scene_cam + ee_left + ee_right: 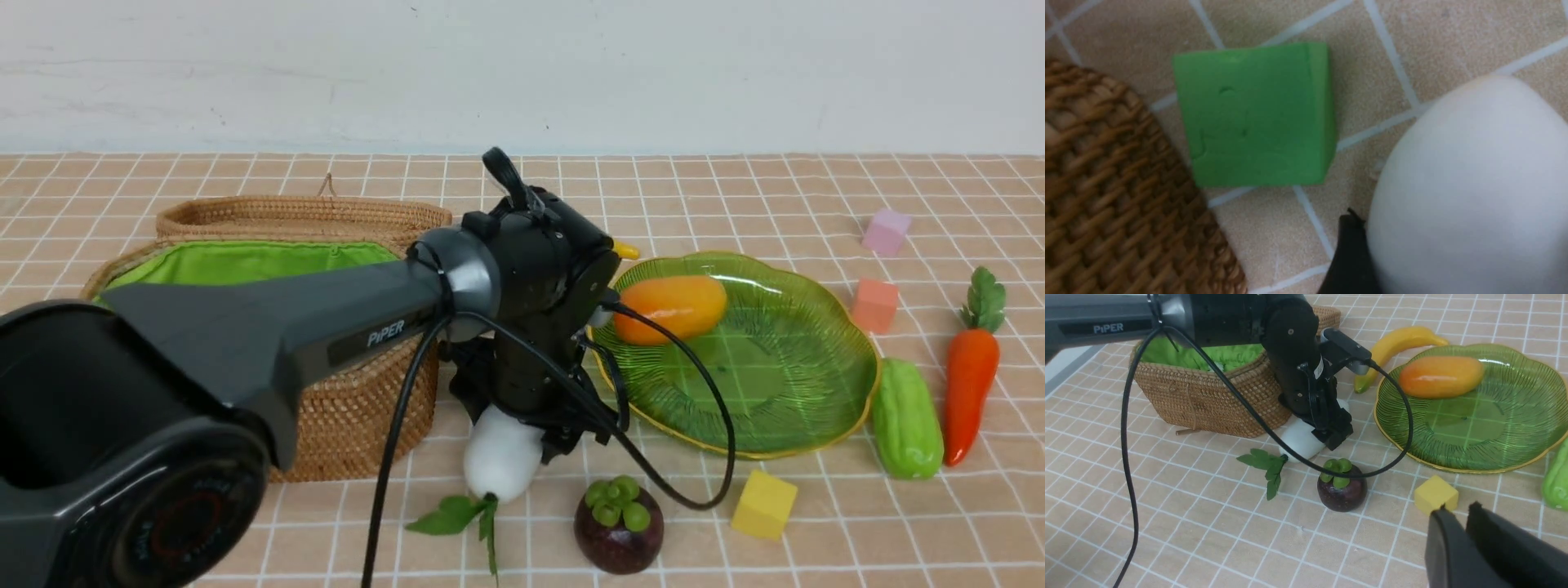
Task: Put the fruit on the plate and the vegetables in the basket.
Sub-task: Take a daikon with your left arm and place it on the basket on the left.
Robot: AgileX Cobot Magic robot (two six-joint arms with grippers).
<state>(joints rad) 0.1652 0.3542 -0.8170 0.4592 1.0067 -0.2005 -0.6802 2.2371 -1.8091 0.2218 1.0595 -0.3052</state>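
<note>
- The basket (359, 408), brown wicker lined in bright green, stands open at far left with its lid folded behind.
- The radish (500, 457), white and oblong, lies on the tiled cloth just beside the basket's front corner, with its leaves pointing toward me.
- My left arm reaches forward with the wrist bent straight down. My left gripper (1326, 433) straddles the radish, and one finger (1349, 253) touches its side. I cannot tell whether I am squeezing it.
- A green cube (1253, 118) sits between the basket wall and the radish, so room is tight there.
- The mangosteen (618, 527) stands in open space near the radish.
- The banana (1396, 343) lies behind the plate's edge.
- The plate (816, 392) holds only the mango (671, 306).
- The gourd (906, 420) and the carrot (970, 392) lie side by side right of the plate.
- My right gripper (1458, 514) hovers high with its fingers nearly together, holding nothing.
</note>
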